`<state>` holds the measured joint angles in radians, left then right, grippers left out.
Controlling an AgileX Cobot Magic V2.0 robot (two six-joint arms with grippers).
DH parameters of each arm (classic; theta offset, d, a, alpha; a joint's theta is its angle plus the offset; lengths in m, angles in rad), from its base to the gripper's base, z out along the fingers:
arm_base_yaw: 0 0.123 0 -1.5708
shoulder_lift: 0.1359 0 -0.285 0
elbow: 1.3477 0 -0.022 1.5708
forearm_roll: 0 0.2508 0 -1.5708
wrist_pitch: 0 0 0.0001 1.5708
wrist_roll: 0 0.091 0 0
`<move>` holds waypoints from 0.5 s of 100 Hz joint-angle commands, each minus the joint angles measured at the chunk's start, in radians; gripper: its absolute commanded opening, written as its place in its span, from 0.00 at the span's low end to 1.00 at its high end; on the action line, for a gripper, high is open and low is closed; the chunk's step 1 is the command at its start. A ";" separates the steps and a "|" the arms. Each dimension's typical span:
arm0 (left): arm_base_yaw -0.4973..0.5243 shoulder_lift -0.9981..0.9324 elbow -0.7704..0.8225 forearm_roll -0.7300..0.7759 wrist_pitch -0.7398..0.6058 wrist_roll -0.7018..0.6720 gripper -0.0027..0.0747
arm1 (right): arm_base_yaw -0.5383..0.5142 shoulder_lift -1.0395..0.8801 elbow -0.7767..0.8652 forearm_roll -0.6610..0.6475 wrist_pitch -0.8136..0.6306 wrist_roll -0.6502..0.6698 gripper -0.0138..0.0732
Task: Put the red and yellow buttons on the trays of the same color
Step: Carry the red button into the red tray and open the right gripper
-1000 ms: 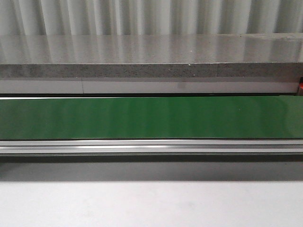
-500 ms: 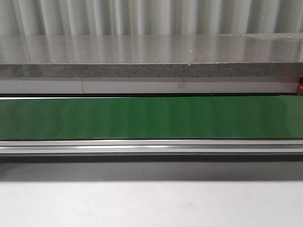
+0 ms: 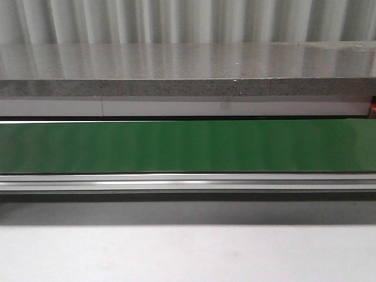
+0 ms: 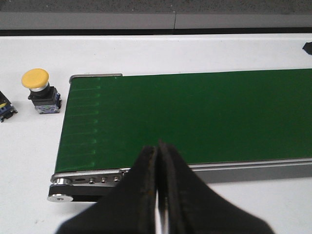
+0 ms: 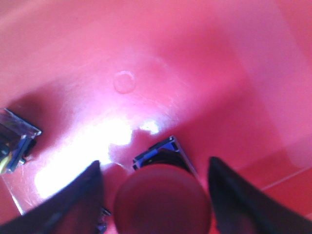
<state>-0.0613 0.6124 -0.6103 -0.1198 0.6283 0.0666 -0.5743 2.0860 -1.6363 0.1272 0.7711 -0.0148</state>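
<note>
Red button (image 5: pixel 163 207) is seen from above in the right wrist view, standing on the floor of the red tray (image 5: pixel 195 63). Its round red cap lies between the two dark fingers (image 5: pixel 80 204) of the right gripper (image 5: pixel 156 204), and part of its blue and black base is visible beside the cap. The fingers are spread wide, with a gap on each side of the cap, so the button is not gripped. A second object with a metallic, partly blue body (image 5: pixel 12 141) is seen at the edge of that view, also on the tray floor; what it is cannot be told.

In the left wrist view the fingers of the left gripper (image 4: pixel 158 195) are pressed together with nothing between them, above the near edge of the green conveyor belt (image 4: pixel 195 117). A yellow button (image 4: pixel 39 90) stands upright on the white table (image 4: pixel 29 161), just beside the end of the belt. Another small dark object (image 4: pixel 5 107) is cut by the picture edge near it.

In the front view the green belt (image 3: pixel 188 147), its metal rail (image 3: pixel 188 183) and a grey stone ledge (image 3: pixel 188 67) behind are seen.
</note>
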 commanded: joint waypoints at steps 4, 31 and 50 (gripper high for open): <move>-0.005 0.000 -0.025 -0.008 -0.073 -0.007 0.01 | -0.005 -0.078 -0.035 0.002 -0.027 -0.009 0.84; -0.005 0.000 -0.025 -0.008 -0.073 -0.007 0.01 | 0.004 -0.204 -0.077 0.026 -0.032 -0.009 0.84; -0.005 0.000 -0.025 -0.008 -0.073 -0.007 0.01 | 0.064 -0.321 -0.077 0.038 -0.025 -0.009 0.84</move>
<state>-0.0613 0.6124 -0.6103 -0.1198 0.6283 0.0666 -0.5397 1.8673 -1.6817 0.1459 0.7769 -0.0148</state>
